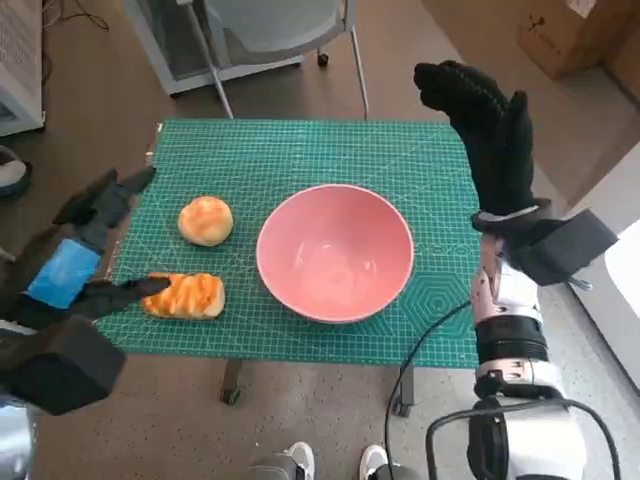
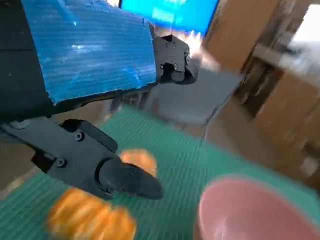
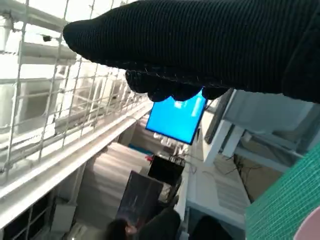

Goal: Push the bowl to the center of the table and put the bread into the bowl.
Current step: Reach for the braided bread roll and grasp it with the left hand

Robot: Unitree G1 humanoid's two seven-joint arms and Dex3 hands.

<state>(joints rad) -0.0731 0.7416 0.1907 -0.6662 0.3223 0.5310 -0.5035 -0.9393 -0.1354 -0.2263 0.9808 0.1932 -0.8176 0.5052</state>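
Note:
A pink bowl (image 1: pixel 335 252) stands empty near the middle of the green mat (image 1: pixel 300 150), slightly to the right. Two breads lie to its left: a round bun (image 1: pixel 205 220) and a longer striped orange loaf (image 1: pixel 185 295) near the front edge. My left hand (image 1: pixel 90 250) hovers at the mat's left edge, fingers apart and holding nothing, one fingertip well above the loaf. The left wrist view shows the loaf (image 2: pixel 90 220), the bun (image 2: pixel 139 160) and the bowl (image 2: pixel 255 210) blurred under my fingers (image 2: pixel 125 180). My right hand (image 1: pixel 485 125) is raised above the mat's right edge, fingers extended, empty.
A grey chair (image 1: pixel 270 40) stands behind the table. A cardboard box (image 1: pixel 575 35) sits at the far right on the floor. A person's shoes (image 1: pixel 335 462) show below the table's front edge. A black cable (image 1: pixel 430 350) hangs near my right forearm.

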